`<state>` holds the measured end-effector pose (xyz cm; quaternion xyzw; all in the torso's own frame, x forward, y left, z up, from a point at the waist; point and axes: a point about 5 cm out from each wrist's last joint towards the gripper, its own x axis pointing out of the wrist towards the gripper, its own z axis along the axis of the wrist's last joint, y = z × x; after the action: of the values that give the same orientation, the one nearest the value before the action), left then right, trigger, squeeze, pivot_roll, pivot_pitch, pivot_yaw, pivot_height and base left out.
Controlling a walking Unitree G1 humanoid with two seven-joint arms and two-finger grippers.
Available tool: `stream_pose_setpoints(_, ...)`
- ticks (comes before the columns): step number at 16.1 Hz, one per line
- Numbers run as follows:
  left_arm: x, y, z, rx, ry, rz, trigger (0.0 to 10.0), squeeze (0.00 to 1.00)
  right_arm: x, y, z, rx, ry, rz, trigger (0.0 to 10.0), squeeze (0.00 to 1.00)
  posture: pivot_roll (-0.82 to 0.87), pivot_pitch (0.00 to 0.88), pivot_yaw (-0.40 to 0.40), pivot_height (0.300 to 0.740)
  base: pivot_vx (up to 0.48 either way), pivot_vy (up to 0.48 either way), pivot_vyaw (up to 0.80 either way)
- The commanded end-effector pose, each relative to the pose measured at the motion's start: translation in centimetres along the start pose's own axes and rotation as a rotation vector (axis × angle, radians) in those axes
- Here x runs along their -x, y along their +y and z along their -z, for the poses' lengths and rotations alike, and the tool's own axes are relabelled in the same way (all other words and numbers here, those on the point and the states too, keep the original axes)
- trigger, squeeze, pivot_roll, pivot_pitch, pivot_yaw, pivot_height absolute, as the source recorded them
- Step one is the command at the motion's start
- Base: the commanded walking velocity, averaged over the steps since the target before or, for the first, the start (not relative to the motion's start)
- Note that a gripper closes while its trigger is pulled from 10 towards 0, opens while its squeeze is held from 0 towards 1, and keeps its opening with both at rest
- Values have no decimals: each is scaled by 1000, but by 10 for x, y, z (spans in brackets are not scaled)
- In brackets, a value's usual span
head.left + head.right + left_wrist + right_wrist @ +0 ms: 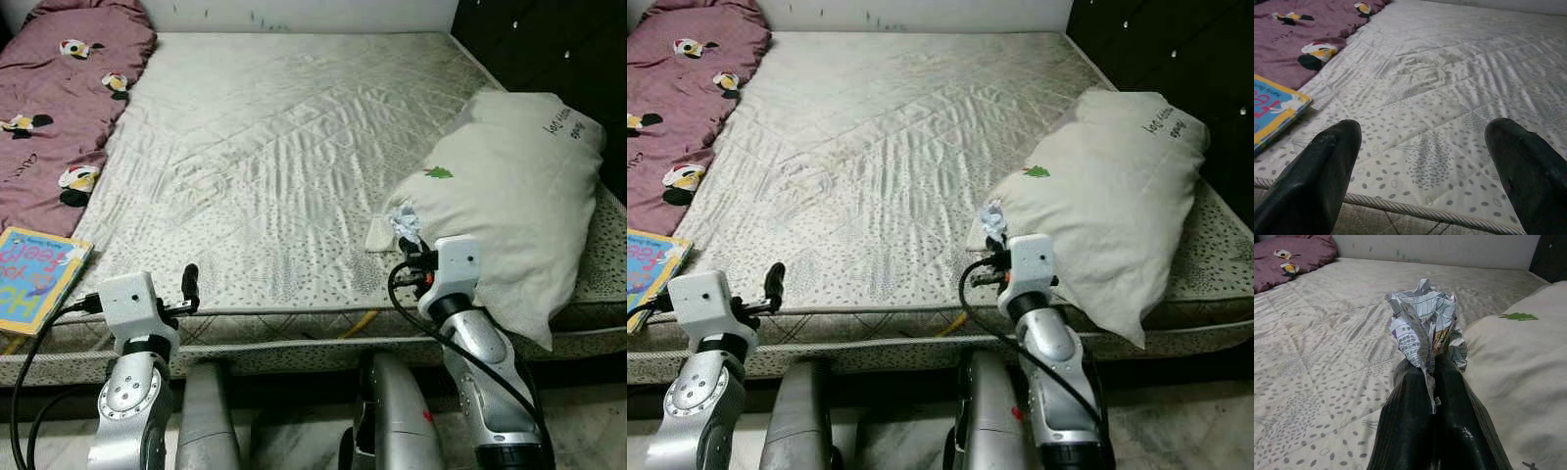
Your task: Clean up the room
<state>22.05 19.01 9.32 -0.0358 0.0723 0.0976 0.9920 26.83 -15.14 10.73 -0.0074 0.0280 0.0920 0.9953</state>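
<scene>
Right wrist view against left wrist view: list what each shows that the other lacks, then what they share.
Only the right wrist view: the right gripper, fingers shut on a crumpled printed paper, beside the cream pillow with its green tree mark, and the wall behind the bed.

Only the left wrist view: the left gripper, fingers open over the mattress edge with nothing between them, and the colourful book at the mattress edge.

Both: the quilted mattress and the maroon blanket with cartoon figures.

Lighting even and moderately dim; the mattress (294, 176) shows a soft sheen on its quilting — no hard glare. All views sharp, the right wrist view's fingers (1415, 431) slightly soft — the dark upper right corner holds little detail.
</scene>
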Motion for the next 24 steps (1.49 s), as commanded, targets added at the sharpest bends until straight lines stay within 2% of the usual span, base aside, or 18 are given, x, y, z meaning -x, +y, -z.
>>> stream_pose_setpoints(1,0,0,-2,-5,-17,-1,10000,0,-3,-4,-9,-16,-17,18,10000,0,-36,0,-31,572,0,0,0)
stream_pose_setpoints(5,1,-5,0,9,-9,4,10000,0,-8,-5,-12,-17,-18,19,10000,0,-35,0,-37,601,0,0,0)
stream_pose_setpoints(9,-1,-4,-2,8,-15,6,10000,0,-14,-5,-16,-16,-24,24,10000,0,-33,0,-38,639,0,0,0)
stream_pose_setpoints(18,-7,-7,-5,21,-27,1,10000,0,-23,-11,-21,-9,-41,47,10000,0,-27,0,-41,739,0,0,0)
stream_pose_setpoints(24,-8,-7,-5,39,-15,-2,10000,0,-24,-13,-20,-4,-34,64,10000,0,-29,0,-45,740,0,0,0)
